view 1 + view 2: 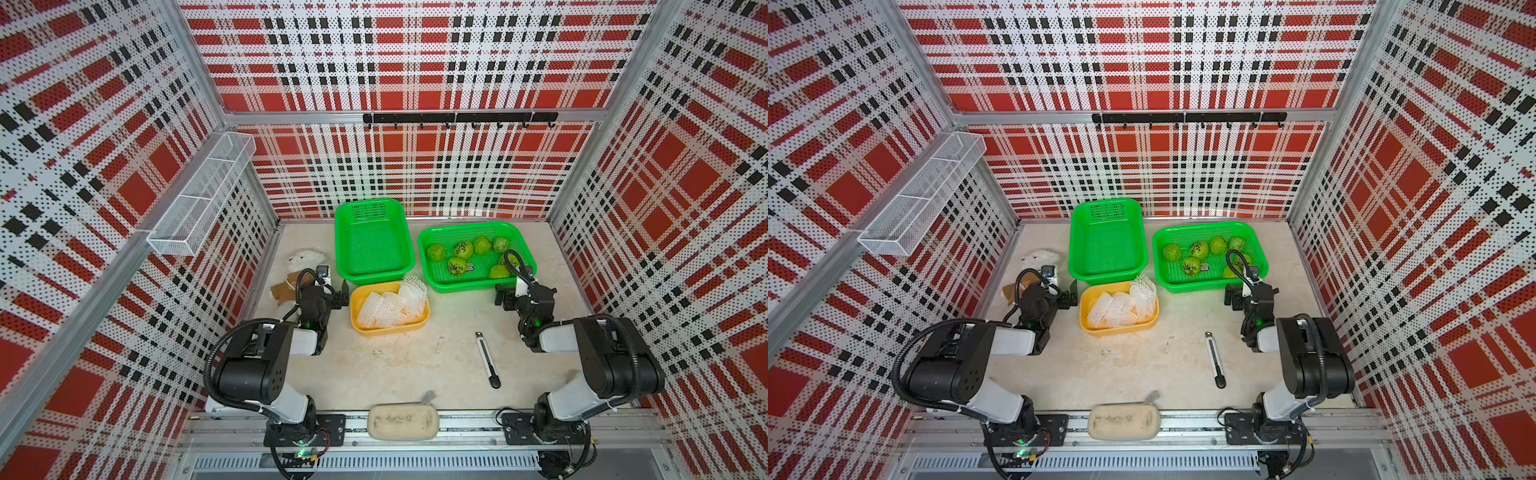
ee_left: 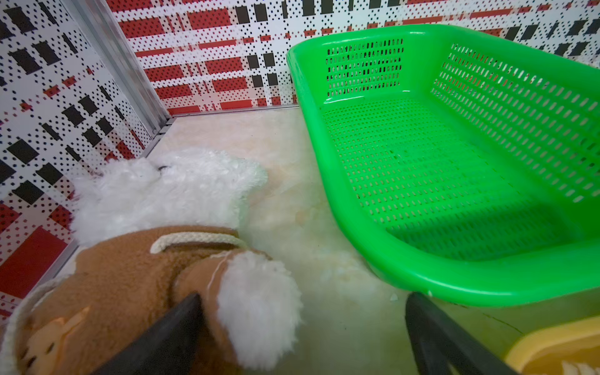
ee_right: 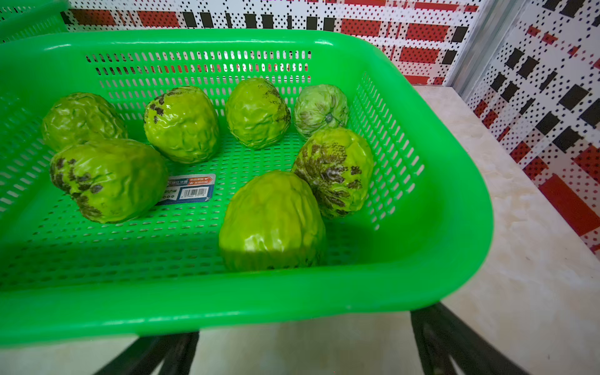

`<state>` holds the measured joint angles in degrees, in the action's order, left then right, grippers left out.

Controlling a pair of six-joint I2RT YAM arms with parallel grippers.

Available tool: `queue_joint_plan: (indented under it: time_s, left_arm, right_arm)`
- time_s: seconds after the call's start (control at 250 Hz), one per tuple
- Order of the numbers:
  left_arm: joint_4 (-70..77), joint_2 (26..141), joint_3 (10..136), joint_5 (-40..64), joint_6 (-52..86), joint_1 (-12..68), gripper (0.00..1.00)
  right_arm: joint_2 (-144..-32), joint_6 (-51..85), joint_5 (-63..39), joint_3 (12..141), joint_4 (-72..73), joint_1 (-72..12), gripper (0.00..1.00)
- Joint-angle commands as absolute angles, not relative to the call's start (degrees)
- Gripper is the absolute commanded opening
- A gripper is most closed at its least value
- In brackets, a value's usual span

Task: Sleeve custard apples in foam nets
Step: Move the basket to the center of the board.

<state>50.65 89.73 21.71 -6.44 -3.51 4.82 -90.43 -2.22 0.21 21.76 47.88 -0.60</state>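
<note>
Opening step, by judgement: nothing sleeved yet, nothing picked. Seven bumpy yellow-green custard apples (image 3: pixel 181 123) lying loose and bare in a bright green perforated plastic basket (image 3: pixel 227 311) toward the far right corner of the table (image 1: pixel 415 365). White diamond-mesh foam nets (image 1: pixel 390 307) heaped in a shallow yellow plastic tray (image 1: pixel 390 330) near the table's middle, just in front of a second, empty green perforated basket (image 2: pixel 454 279) at the far edge.

Right end effector (image 3: pixel 302 350): jaws wide apart, empty, low at the near rim of the fruit basket, facing the fruit. Left end effector (image 2: pixel 305 331): jaws likewise apart, empty, between the yellow tray and a white plush bear in a brown coat (image 2: pixel 156 194) by the left edge.

Next, probably: reach over the rim, close on the nearest fruit across its bumpy sides, lift clear; take one net by its edge without dragging its neighbours along.

Writing: one blue-and-white sticker (image 3: pixel 190 190) with a barcode, flat on the basket floor among the fruit; print too small to read.
</note>
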Motion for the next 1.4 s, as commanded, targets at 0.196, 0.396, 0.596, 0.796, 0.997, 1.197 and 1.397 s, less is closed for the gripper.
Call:
queue_joint_plan:
  time_s: [0.196, 0.396, 0.596, 0.796, 0.997, 1.197, 1.397]
  left_arm:
    - [53.69, 90.33, 23.03, -6.14, -3.61, 4.39, 0.99]
    - [53.7, 90.27, 23.11, -6.11, -3.67, 4.38, 0.99]
    - [53.7, 90.27, 23.11, -5.99, -3.61, 4.31, 1.0]
    - [53.7, 90.43, 23.14, -6.05, -3.59, 4.39, 0.99]
    - [53.7, 90.29, 23.09, -5.93, -3.61, 4.28, 1.0]
    - [54.11, 90.11, 22.72, -5.65, -3.6, 4.3, 0.99]
    - [61.85, 89.46, 18.37, -7.84, -3.04, 4.43, 0.99]
  right_arm:
    - [-91.08, -2.88, -0.17, 23.21, 52.52, -0.44, 1.0]
    - [-91.15, -2.97, -0.17, 23.2, 52.49, -0.44, 1.0]
    - [-91.15, -2.89, -0.18, 23.21, 52.47, -0.44, 1.0]
    - [-91.12, -2.88, -0.09, 23.32, 52.45, -0.44, 1.0]
    - [-91.12, -3.01, -0.1, 23.25, 52.52, -0.44, 1.0]
    - [-91.09, -2.97, 0.0, 23.14, 52.56, -0.44, 1.0]
    - [-91.15, -3.05, 0.0, 23.16, 52.56, -0.44, 1.0]
